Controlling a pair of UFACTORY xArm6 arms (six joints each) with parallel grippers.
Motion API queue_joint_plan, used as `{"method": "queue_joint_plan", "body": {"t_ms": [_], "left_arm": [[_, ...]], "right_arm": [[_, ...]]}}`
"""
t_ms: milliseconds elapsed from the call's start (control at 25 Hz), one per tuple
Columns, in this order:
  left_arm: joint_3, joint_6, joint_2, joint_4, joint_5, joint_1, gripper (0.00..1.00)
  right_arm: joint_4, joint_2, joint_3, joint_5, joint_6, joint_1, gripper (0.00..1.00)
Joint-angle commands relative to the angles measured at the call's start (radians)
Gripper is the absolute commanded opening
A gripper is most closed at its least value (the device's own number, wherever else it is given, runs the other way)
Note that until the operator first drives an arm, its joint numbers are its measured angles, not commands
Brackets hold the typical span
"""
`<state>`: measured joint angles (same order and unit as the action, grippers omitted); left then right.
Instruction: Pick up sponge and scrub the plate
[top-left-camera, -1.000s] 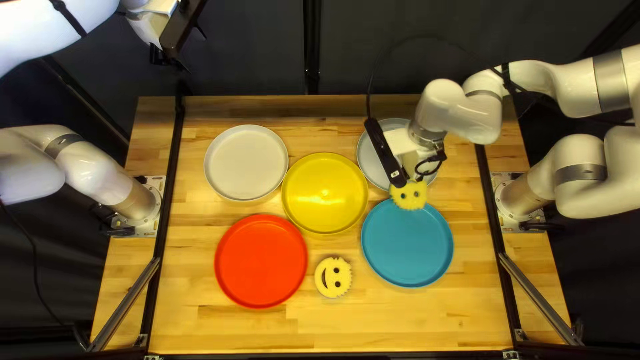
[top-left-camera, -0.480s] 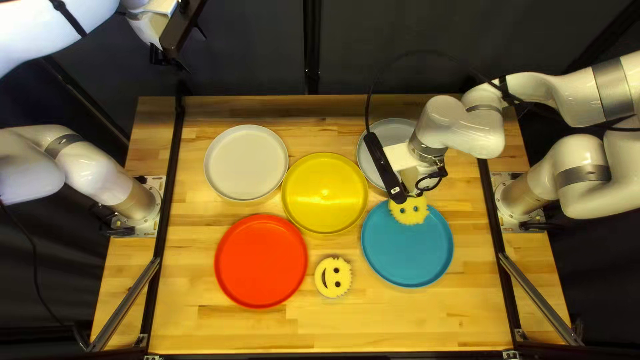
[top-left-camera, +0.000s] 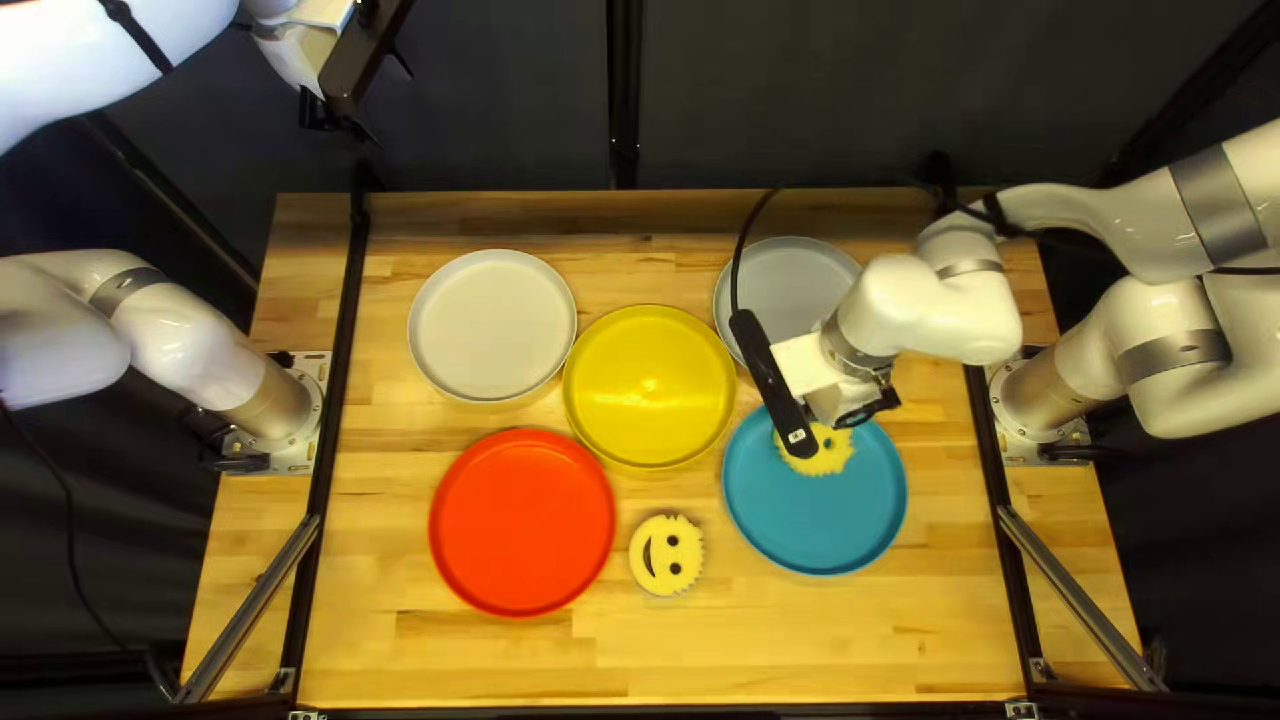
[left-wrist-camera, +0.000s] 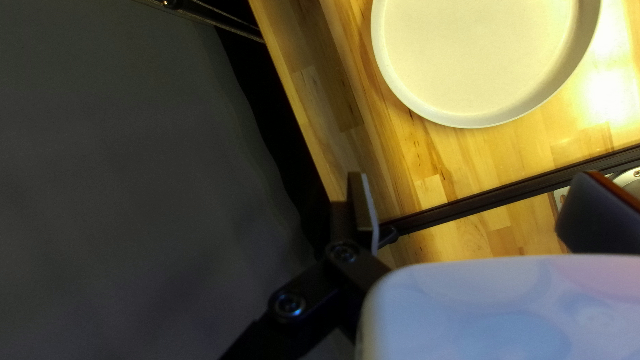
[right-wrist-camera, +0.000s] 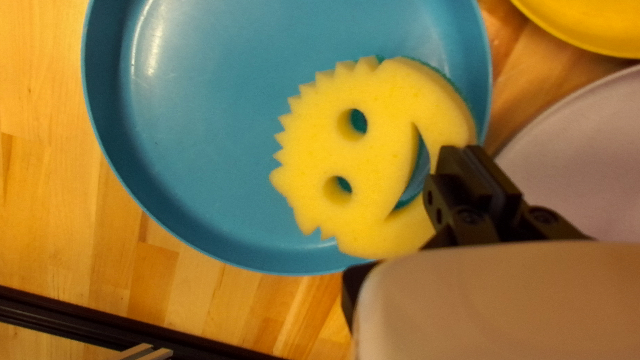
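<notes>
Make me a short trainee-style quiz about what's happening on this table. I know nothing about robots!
1. Pick one: what colour is the plate beneath the held sponge?
A) red
B) blue
C) yellow
2. True or false: the left arm's tool is open.
3. Fill in: the loose sponge lies directly on the ____.

Key: 1 B; 2 true; 3 table.

Top slants down from high; wrists look along left gripper (top-left-camera: 318, 111) (shares white plate (top-left-camera: 492, 326)), right gripper (top-left-camera: 864, 408) (close, shares blue plate (top-left-camera: 807, 527)).
</notes>
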<state>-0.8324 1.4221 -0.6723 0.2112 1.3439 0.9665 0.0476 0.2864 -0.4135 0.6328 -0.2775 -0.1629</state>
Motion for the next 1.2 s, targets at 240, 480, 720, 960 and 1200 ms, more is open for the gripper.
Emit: {"method": "queue_joint_plan", "body": {"t_ms": [240, 480, 720, 960, 1200], "left_arm": [[0.0, 0.0, 0.0, 0.0, 0.0, 0.0, 1.0], [0.0, 0.0, 0.0, 0.0, 0.0, 0.0, 1.0], [0.0, 0.0, 0.0, 0.0, 0.0, 0.0, 1.0], [0.0, 0.0, 0.0, 0.0, 0.0, 0.0, 1.0], [0.0, 0.0, 0.0, 0.0, 0.0, 0.0, 1.0]], "right_arm": [[0.015, 0.027, 0.062, -0.008, 0.015, -0.061, 0.0], [0.025, 0.051, 0.085, 0.011, -0.004, -0.056, 0.0], [-0.004, 0.06, 0.089, -0.008, -0.078, 0.038, 0.0], [-0.049, 0.02, 0.061, -0.045, -0.095, 0.075, 0.0], [-0.07, 0.023, 0.076, -0.056, -0.061, 0.04, 0.0]]}}
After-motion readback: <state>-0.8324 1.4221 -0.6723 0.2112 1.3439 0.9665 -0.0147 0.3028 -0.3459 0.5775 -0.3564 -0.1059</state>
